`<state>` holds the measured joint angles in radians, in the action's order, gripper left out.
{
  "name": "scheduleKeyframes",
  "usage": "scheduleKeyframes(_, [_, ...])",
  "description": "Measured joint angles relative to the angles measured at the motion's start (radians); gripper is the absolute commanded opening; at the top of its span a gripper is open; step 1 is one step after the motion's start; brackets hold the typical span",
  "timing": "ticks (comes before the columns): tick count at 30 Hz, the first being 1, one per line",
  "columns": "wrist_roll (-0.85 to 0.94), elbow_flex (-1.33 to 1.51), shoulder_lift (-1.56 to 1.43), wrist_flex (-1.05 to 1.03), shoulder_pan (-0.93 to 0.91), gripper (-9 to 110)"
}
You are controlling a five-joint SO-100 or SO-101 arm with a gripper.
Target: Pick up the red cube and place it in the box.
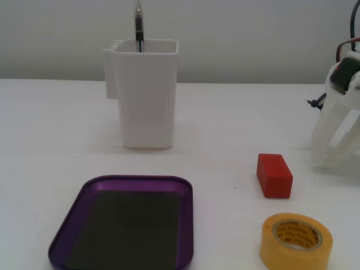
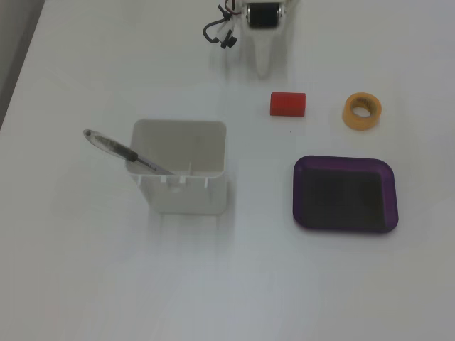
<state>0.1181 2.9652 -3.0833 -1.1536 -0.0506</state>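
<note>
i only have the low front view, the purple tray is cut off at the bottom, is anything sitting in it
Observer: No. The fixed view from above shows the whole box, and its dark bottom is bare.
Operator: where does the tape sit relative to the cube
Observer: From above, the yellow tape roll lies to the right of the red cube, apart from it, roughly level.
Operator: is the pen the only thing in the white container
Observer: From above, the white container holds only the pen, leaning out over its left rim.
Operator: gripper open?
Observer: The gripper points toward the cube, not touching it; it is shut.
</note>
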Motion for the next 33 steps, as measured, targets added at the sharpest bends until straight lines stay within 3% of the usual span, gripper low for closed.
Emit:
scheduleKeyframes(23, [0.003, -0.009, 0.000, 0.003, 0.005, 0])
scheduleKeyframes(29, [0.014, -0.204, 0.018, 0.003, -0.006, 2])
scheduleKeyframes(33, [0.137, -0.327, 0.041, 0.000, 0.002, 7])
